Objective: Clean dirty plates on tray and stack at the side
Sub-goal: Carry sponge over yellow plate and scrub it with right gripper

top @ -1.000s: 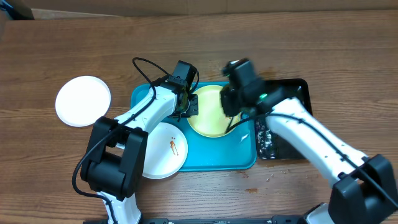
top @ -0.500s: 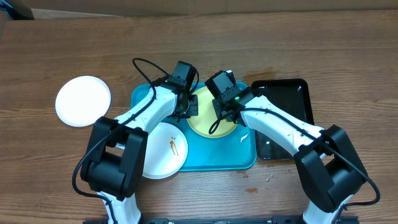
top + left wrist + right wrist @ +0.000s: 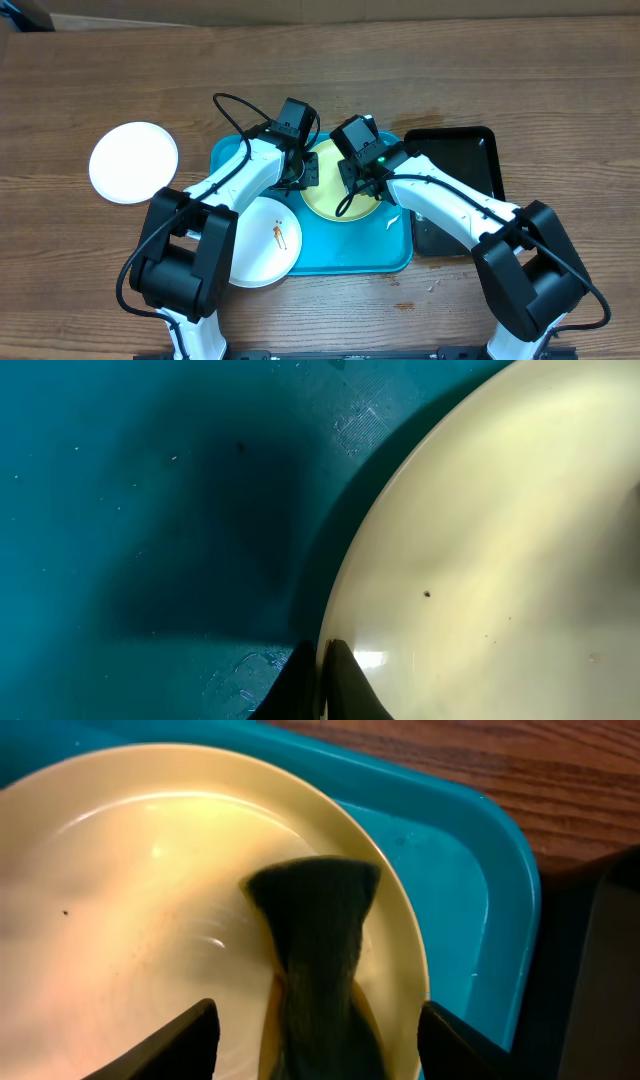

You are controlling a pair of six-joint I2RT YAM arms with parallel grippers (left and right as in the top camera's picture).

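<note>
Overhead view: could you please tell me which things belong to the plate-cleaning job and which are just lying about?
Job in hand:
yellow-green plate
smeared white plate
white plate on the table
blue tray
dark scrubbing pad

Lying about:
black tray

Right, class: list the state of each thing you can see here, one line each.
Yellow plate: in blue tray, few specks.
Scouring pad: loose, lying on yellow plate.
Left hand: shut on yellow plate's rim.
Right hand: open, over scouring pad.
Smeared white plate: dirty, overlapping tray's edge.
Other white plate: clean, on table.
</note>
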